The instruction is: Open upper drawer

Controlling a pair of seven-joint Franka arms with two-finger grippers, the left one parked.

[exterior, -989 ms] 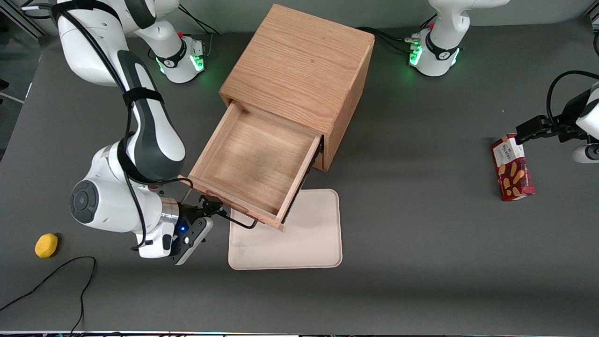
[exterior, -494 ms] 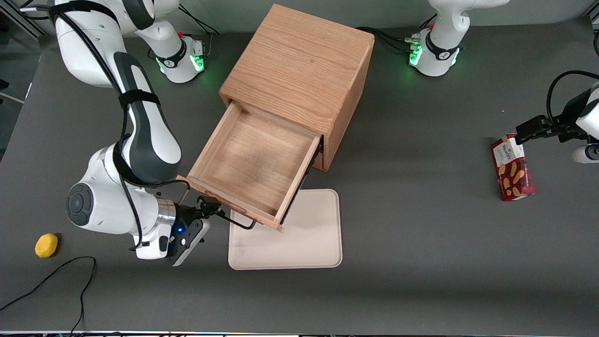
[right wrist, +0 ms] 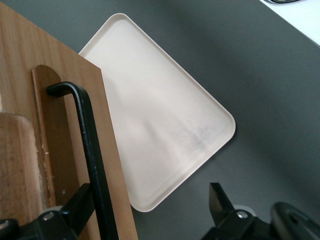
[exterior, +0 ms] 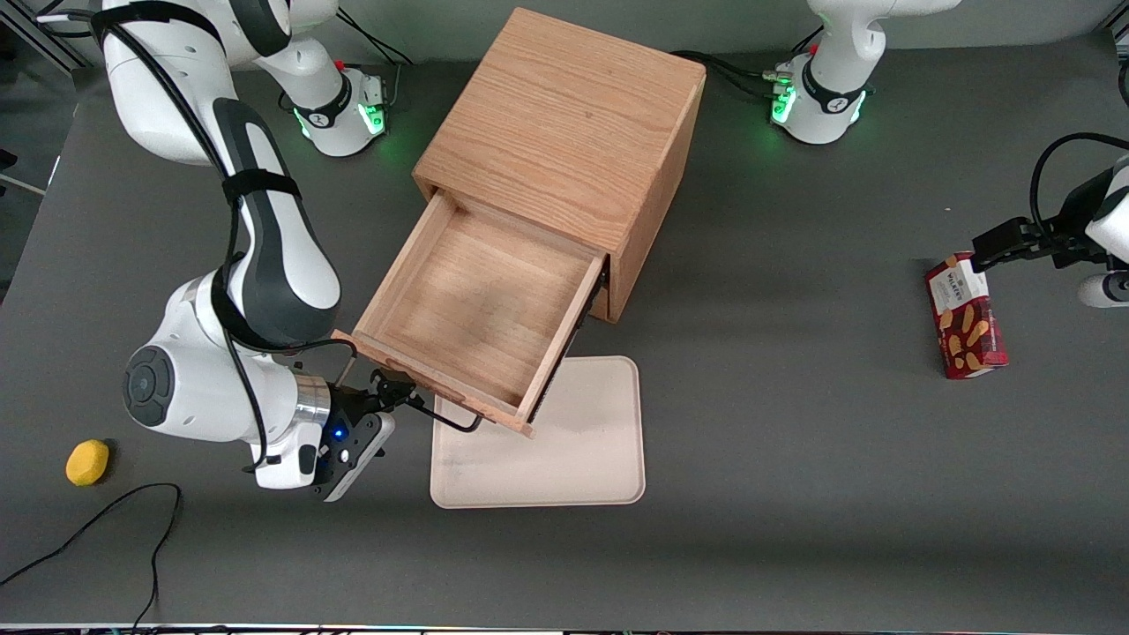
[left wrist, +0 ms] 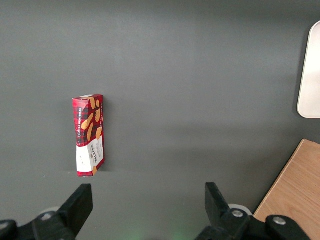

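The oak cabinet (exterior: pixel 564 123) stands mid-table with its upper drawer (exterior: pixel 476 309) pulled far out, its bare wooden tray showing. The thin black wire handle (exterior: pixel 454 422) runs along the drawer front (right wrist: pixel 25 100). My gripper (exterior: pixel 397 395) sits at the end of that handle toward the working arm's end of the table. In the right wrist view the gripper (right wrist: pixel 150 200) is open, its fingers (right wrist: pixel 218 197) wide apart. The handle (right wrist: pixel 87 140) passes just inside one finger, and nothing is clamped.
A beige flat tray (exterior: pixel 573 459) lies on the table, partly under the drawer front, also seen as the tray (right wrist: pixel 160 125). A yellow object (exterior: pixel 87 462) and a black cable (exterior: pixel 106 520) lie toward the working arm's end. A red cookie box (exterior: pixel 966 316) lies toward the parked arm's end.
The arm and gripper shifted slightly away from the cabinet between one second and half a second ago. Since then almost nothing has moved. The drawer stays pulled out.
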